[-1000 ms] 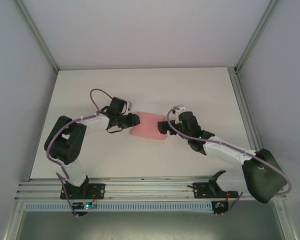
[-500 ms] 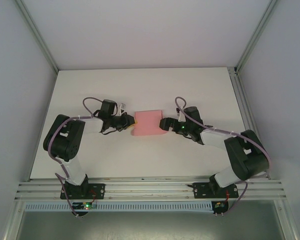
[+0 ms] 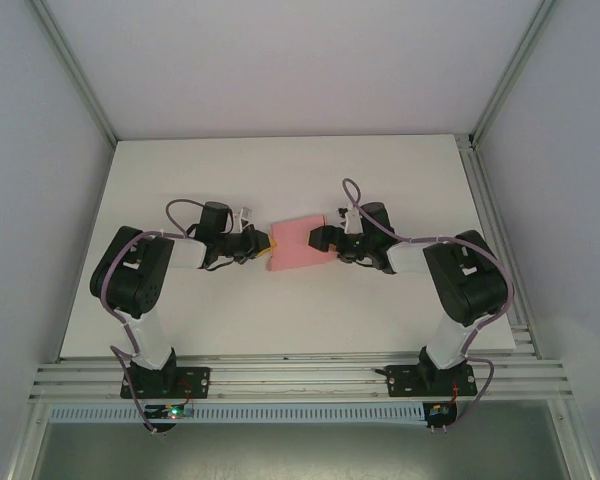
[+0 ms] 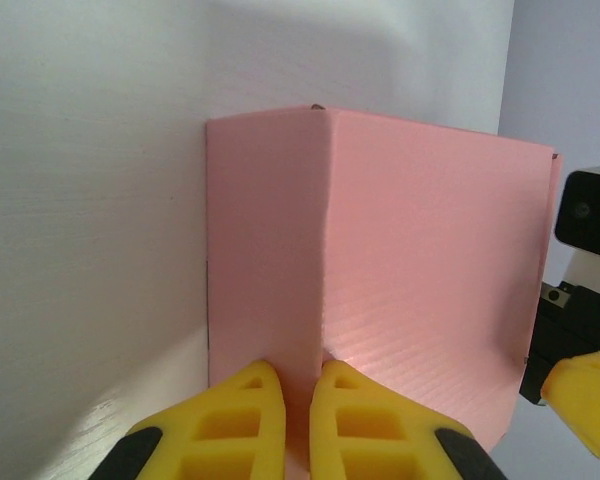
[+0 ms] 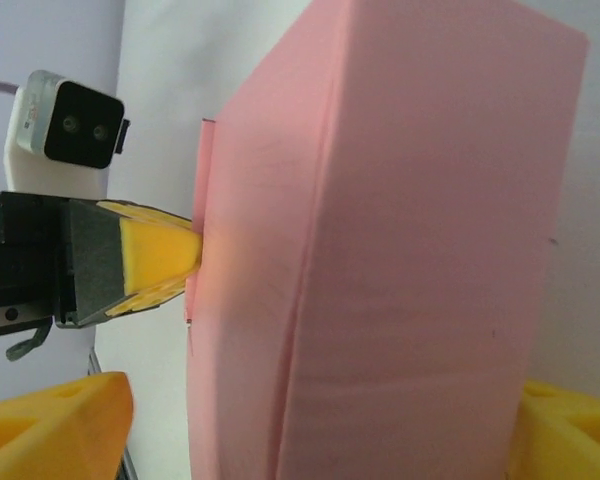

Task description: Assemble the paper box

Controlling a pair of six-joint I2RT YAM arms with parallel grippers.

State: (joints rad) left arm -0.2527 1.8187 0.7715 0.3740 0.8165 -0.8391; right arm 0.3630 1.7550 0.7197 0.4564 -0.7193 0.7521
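Slim pink card paper box sits mid white table, between both arms. Left gripper is clamped on its left edge. Right gripper jaws are apart, straddling its right end.

We read the paper box as thin pink card, matt, no sheen. Close up its faces carry a fine ribbed grain and the folds are crisp. Desk under the box: white, matt, smooth, faint linear texture.

Left end effector, on the box's left: fingers are yellow moulded plastic, matt, with recessed pockets. Right end effector, on the box's right: same yellow plastic.

Left arm and right arm, either side of the box: black plastic shells, slightly glossy, plus white sections. Cable left of the box: smooth mauve sheathing. Rail nearer than the box: bare brushed aluminium extrusion.
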